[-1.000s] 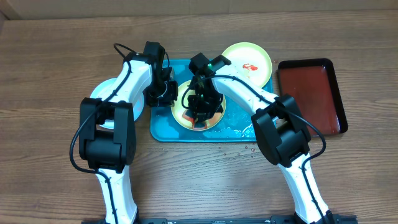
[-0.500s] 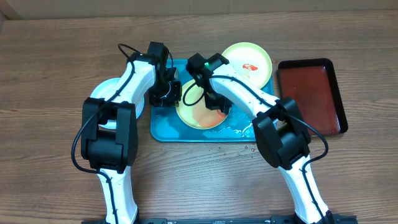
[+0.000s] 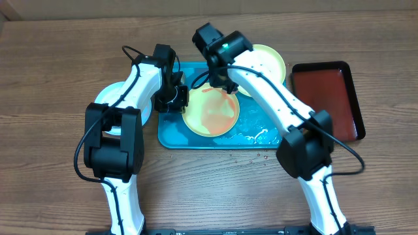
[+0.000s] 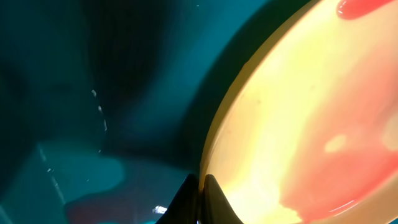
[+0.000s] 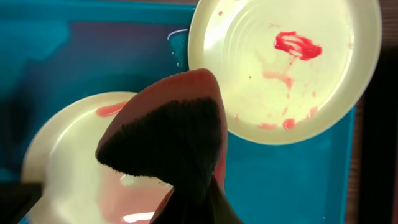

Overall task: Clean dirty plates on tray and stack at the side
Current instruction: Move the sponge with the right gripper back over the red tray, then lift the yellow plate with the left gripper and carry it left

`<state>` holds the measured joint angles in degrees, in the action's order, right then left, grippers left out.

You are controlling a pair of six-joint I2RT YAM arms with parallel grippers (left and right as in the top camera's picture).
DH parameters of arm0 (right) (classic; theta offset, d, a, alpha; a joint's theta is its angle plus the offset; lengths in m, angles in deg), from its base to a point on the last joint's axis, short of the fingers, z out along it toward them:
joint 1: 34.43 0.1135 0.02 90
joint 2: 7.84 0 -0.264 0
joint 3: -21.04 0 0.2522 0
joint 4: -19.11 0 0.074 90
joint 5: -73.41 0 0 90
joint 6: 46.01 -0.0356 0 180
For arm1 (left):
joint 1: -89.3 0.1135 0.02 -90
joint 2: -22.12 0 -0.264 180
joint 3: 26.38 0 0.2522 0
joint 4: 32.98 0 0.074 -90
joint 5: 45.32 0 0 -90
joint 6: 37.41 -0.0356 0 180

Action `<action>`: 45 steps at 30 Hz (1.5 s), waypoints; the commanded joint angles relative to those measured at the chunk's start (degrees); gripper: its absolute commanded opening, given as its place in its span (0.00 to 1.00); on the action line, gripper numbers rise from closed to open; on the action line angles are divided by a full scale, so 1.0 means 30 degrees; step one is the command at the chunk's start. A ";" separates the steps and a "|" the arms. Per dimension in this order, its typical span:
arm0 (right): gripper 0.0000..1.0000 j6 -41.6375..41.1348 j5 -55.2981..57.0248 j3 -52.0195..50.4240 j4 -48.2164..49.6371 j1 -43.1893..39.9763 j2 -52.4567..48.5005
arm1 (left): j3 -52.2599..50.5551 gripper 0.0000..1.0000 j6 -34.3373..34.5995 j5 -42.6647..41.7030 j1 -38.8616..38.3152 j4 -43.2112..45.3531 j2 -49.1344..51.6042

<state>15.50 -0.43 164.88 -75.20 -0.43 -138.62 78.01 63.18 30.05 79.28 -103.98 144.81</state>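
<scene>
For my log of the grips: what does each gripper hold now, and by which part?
The left gripper pinches the centre plate by its rim. The right gripper holds a sponge by one end.

Left arm (image 3: 134, 88) and right arm (image 3: 268, 91): white tubular links joined by boxy black joint housings (image 3: 111, 140). Thin black cables (image 3: 127, 52) loop behind each gripper. Green light (image 3: 223, 47) on the black wrist block behind the right gripper (image 3: 221, 79). Left gripper (image 4: 200, 190) has dark, tapering fingertips.
</scene>
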 commanded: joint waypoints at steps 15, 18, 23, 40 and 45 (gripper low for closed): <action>0.04 0.1078 -0.1931 0.0750 -0.2492 -0.5180 0.3759 | 0.0095 0.04 0.1035 0.9530 -0.1945 -0.0503 -0.6062; 0.04 0.1115 -0.1923 0.0750 -0.2557 -0.5654 0.3759 | 0.0095 0.04 0.1821 1.2182 -0.2965 -0.0714 -0.6207; 0.04 0.1151 -0.1923 0.0750 -0.2543 -0.6353 0.3745 | 0.0095 0.04 0.3402 1.6232 -0.4758 -0.1071 -0.6193; 0.04 0.1158 -0.1923 0.0750 -0.2630 -0.7519 0.3745 | 0.0095 0.04 0.5136 2.7955 -0.9814 -0.1195 -0.6193; 0.04 0.1144 -0.1923 0.0750 -0.2681 -0.7519 0.3745 | 0.0095 0.04 0.5311 2.9434 -1.0331 -0.1122 -0.6193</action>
<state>18.65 -6.13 166.13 -83.25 -22.79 -128.33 77.95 76.69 110.59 49.03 -107.56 127.65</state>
